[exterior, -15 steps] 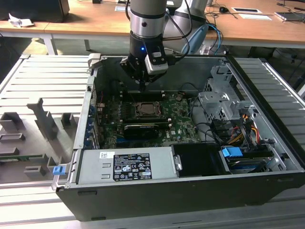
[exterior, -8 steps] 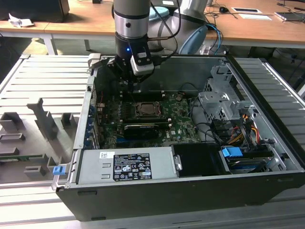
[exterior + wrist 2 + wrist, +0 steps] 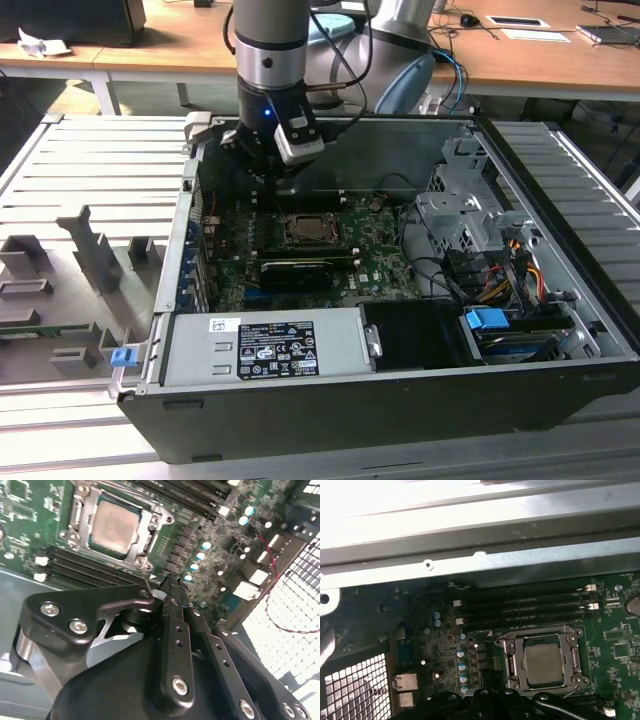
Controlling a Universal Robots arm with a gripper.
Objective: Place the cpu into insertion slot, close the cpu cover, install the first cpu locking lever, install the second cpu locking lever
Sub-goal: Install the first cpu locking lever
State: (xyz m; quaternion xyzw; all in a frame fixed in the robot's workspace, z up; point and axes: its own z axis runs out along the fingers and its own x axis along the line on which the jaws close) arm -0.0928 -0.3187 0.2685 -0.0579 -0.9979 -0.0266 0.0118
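Observation:
The cpu (image 3: 116,525) (image 3: 542,662), a dull silver-beige square, lies flat in the insertion slot (image 3: 306,229) on the green board. The cpu cover (image 3: 150,530) (image 3: 512,662), a silvery frame, lies down around it. A thin wire lever (image 3: 559,696) slants out from the socket's near edge. My gripper (image 3: 170,582) (image 3: 262,182) hovers just off that edge of the socket, to the exterior view's left of it. Its black fingers (image 3: 172,630) meet at the tips, shut with nothing between them.
A long black card (image 3: 295,272) lies in front of the socket, and memory slots (image 3: 530,605) run along its other side. The grey power supply (image 3: 265,345), the drive cage (image 3: 455,215), cable bundles (image 3: 520,270) and the case wall (image 3: 470,560) hem in the board.

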